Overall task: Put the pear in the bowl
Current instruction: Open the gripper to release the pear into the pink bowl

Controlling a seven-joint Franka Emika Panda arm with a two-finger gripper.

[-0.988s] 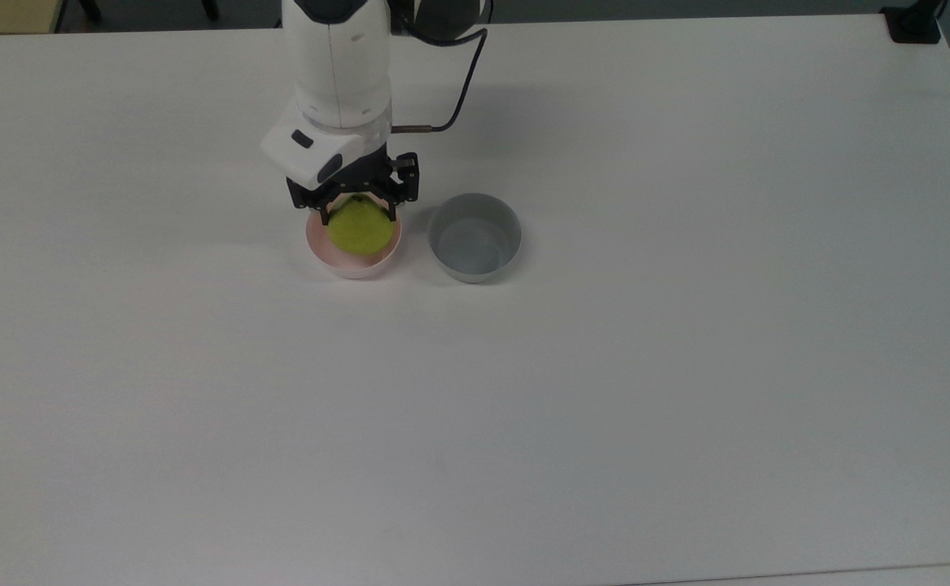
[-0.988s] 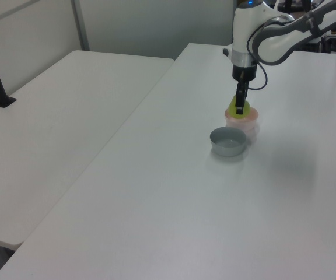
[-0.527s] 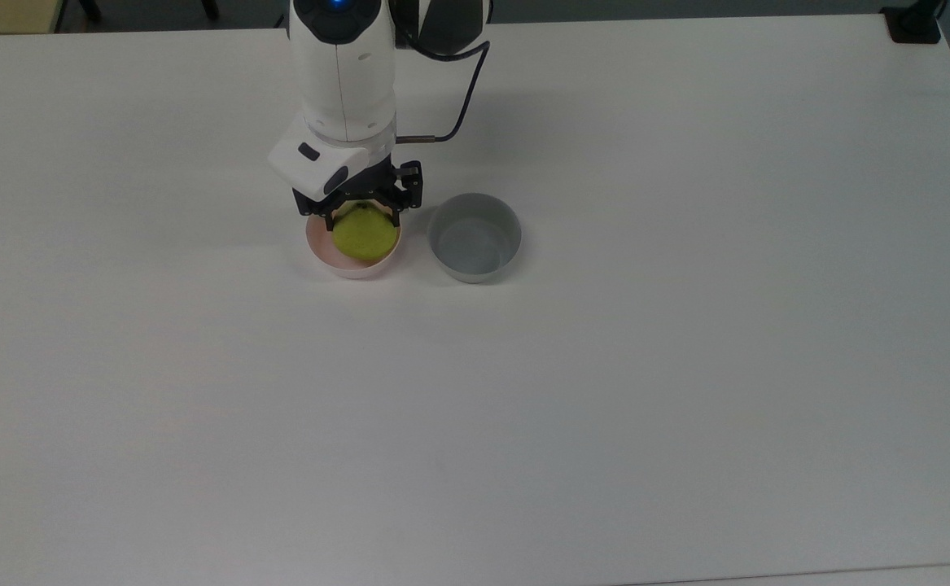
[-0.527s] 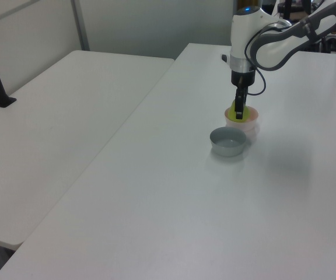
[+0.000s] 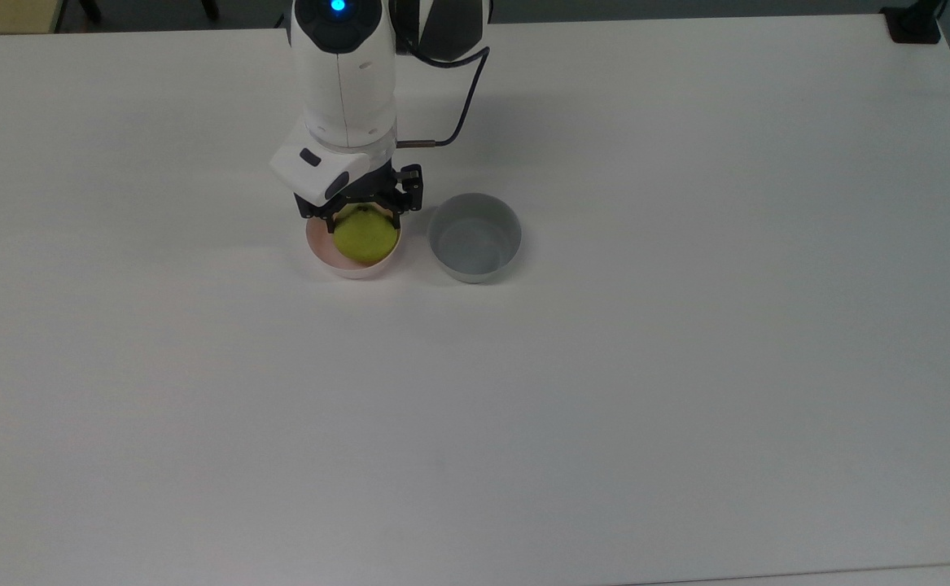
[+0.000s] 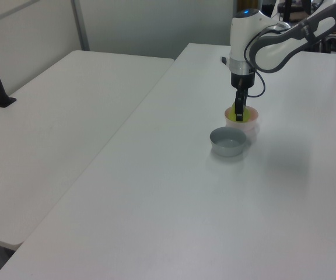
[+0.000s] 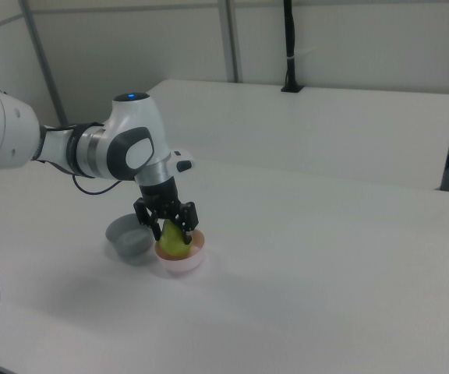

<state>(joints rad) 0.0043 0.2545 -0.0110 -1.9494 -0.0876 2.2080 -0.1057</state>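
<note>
The yellow-green pear [image 5: 366,238] sits low inside the pale pink bowl [image 5: 316,249], left of centre in the top view. My gripper [image 5: 362,222] points straight down over the bowl, with its black fingers on either side of the pear's upper part, shut on it. In the right view the pear [image 7: 175,242] stands upright in the bowl [image 7: 182,262] between the fingers of the gripper [image 7: 173,231]. From the left view, the gripper [image 6: 238,114] reaches into the bowl [image 6: 251,125] and hides only a narrow strip of the pear [image 6: 233,115].
A grey bowl [image 5: 475,238] of the same size stands empty just to the top view's right of the pink one; it shows in the left view [image 6: 228,142] and right view [image 7: 129,238] too. The white table [image 5: 605,407] stretches wide toward the front.
The gripper has come down with the pear, which was a little higher a second ago and is now lower in the pink bowl. The bowls have not moved.
</note>
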